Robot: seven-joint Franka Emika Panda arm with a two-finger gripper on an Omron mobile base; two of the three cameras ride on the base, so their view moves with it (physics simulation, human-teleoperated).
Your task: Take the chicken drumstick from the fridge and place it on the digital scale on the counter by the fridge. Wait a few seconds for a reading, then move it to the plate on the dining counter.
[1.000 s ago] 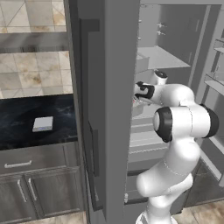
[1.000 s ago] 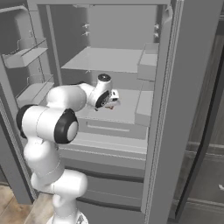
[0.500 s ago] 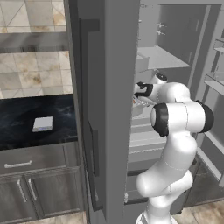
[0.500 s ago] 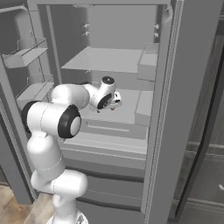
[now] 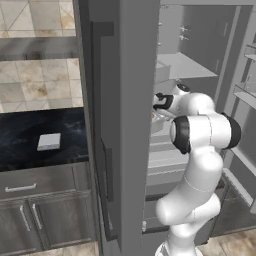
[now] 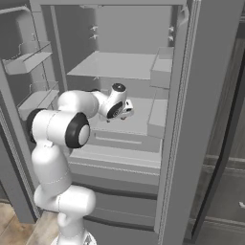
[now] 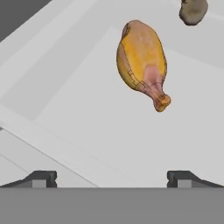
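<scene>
A pale grey fridge shelf (image 7: 87, 131) carries a golden-brown and orange chicken drumstick (image 7: 142, 61) at upper centre of the hand view, with a small brownish lump (image 7: 193, 11) near it at the top right edge. In the left base view, a black white-veined marble tabletop (image 5: 30, 132) at left centre bears a small flat pale grey-white square scale (image 5: 49, 142).

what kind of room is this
A rendered kitchen, most likely: an open fridge with a chicken drumstick on a shelf, beside a black marble counter with a tiled backsplash behind it.
</scene>
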